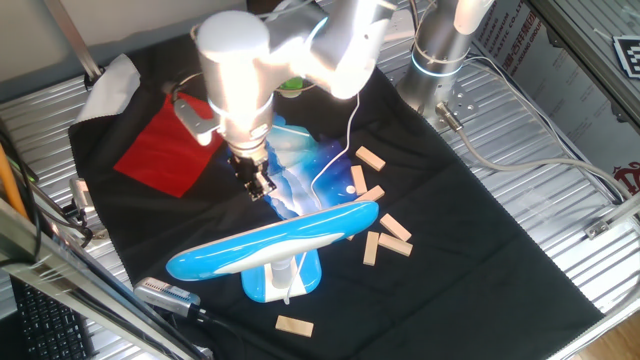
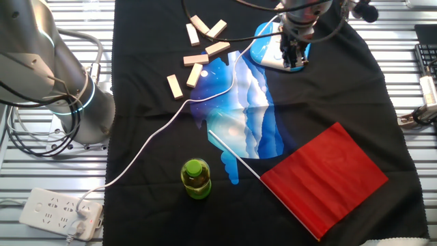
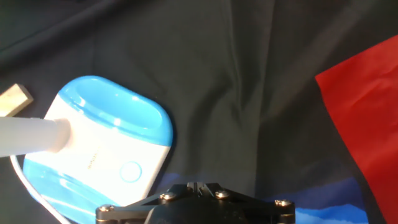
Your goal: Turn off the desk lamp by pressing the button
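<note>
Desk lamp [image 1: 275,248] stands on the black cloth [image 1: 480,250] toward the near side in one fixed view, head stretched left to right over its blue base. My pincer [image 1: 258,185] hangs above the cloth, just behind the lamp head. The hand view shows the round button [image 3: 130,171] on the base, untouched, left of my line. Pincer state: closed, empty. In my judgement approach is mostly done; alignment and pressing remain
</note>
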Controlling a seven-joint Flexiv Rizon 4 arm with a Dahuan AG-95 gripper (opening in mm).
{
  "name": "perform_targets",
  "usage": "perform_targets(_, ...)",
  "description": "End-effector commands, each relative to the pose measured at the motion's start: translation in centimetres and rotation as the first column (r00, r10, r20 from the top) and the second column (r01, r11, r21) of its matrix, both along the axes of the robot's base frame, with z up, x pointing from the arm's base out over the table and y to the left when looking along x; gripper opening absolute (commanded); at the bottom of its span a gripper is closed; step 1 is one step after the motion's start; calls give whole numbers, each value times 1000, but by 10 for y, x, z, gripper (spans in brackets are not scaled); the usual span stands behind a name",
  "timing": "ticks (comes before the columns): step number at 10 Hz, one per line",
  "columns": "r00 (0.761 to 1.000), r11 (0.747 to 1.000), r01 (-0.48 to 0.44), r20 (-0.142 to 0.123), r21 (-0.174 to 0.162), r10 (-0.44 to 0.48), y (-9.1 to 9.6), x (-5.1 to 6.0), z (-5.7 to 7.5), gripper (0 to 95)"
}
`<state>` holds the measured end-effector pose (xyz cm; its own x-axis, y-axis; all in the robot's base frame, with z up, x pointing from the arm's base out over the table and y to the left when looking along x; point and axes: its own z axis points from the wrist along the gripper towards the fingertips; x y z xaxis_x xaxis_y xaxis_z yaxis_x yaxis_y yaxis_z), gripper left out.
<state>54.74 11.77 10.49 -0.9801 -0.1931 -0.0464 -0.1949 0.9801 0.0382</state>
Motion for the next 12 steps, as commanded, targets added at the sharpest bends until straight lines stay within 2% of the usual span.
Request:
perform_targets(1,1000,1000,16,9,20,-16,7,6,-5,0)
perform_targets(4,999,999,30,9,26,-31,18,10,-6,0)
perform_targets(10,997,997,72,14,30,-72,49,0,-5,0)
perform_targets(12,997,996,79,13,32,-79,57,0,-8,0)
